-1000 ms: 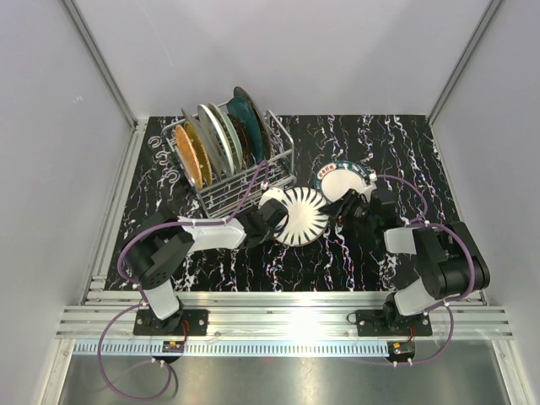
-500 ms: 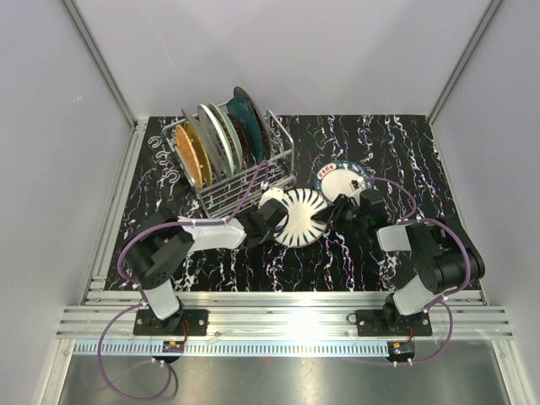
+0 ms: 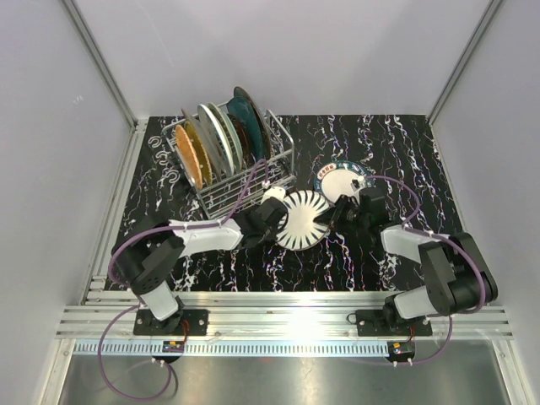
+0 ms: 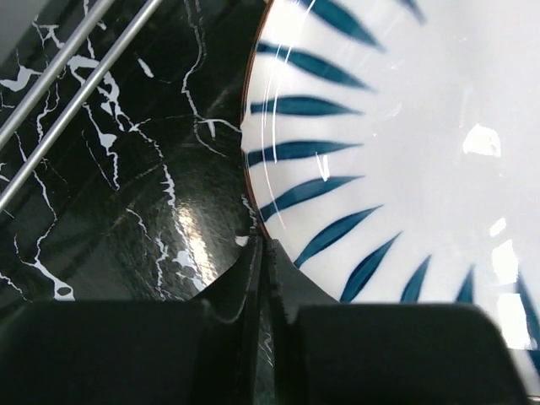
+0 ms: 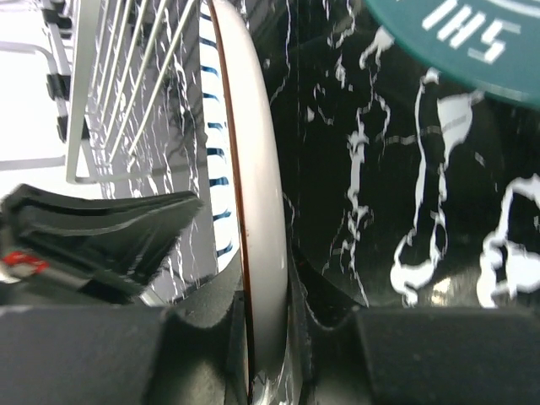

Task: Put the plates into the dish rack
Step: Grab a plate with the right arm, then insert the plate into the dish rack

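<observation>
Item: striped plate [image 3: 305, 218], white with dark radial stripes.
Location: between the 2 arms, just in front of the dish rack [image 3: 285, 152], face up toward the overhead camera.
Left gripper [image 4: 263, 253]: closed on nothing, its fingertips at the plate's left rim.
Right gripper [image 3: 336, 213]: fingers bracket the opposite rim; a firm clamp cannot be told.
Rack contents: several plates [image 3: 215, 139] upright at the far end.
Open room: bare wire slots at the near end.
Edge hazard: teal-rimmed plate [image 3: 340, 181] lies just behind the right gripper.
</observation>
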{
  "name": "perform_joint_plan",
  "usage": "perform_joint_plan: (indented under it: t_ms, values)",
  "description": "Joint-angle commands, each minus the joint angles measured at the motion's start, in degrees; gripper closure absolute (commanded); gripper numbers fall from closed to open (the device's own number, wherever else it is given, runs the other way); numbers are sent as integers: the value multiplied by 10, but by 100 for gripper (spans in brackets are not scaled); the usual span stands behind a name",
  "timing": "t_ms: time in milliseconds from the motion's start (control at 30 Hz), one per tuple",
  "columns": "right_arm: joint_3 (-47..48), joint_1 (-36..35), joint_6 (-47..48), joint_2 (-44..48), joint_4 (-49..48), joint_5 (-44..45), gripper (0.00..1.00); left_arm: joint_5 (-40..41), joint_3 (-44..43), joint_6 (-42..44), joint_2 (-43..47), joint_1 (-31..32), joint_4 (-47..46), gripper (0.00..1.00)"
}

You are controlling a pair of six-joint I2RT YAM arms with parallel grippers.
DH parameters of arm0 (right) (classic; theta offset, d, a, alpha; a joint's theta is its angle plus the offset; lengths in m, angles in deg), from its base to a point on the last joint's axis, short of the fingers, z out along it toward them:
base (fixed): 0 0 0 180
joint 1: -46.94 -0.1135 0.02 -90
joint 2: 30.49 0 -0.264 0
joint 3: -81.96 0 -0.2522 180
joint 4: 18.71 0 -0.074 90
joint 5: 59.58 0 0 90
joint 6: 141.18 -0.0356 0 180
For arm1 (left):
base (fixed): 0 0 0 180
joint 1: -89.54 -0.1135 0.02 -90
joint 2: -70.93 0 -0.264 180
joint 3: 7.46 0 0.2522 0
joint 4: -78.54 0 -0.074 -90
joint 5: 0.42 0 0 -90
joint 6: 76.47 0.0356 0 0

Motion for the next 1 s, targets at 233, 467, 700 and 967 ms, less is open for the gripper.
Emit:
perform_joint_plan:
  t_ms: [233,467,700,967]
  values:
    - [48,-7,36,137,97,24,100,-46,-53,-3,125,28,30,82]
    - [106,-2,78,224,198,72,100,-149,-112,-34,190,29,112,75]
    - [180,-2,116,294,291,122,100,-210,-184,-43,250,29,152,1]
    - [271,-2,178,312,351,178,100,-226,-272,14,297,30,210,1]
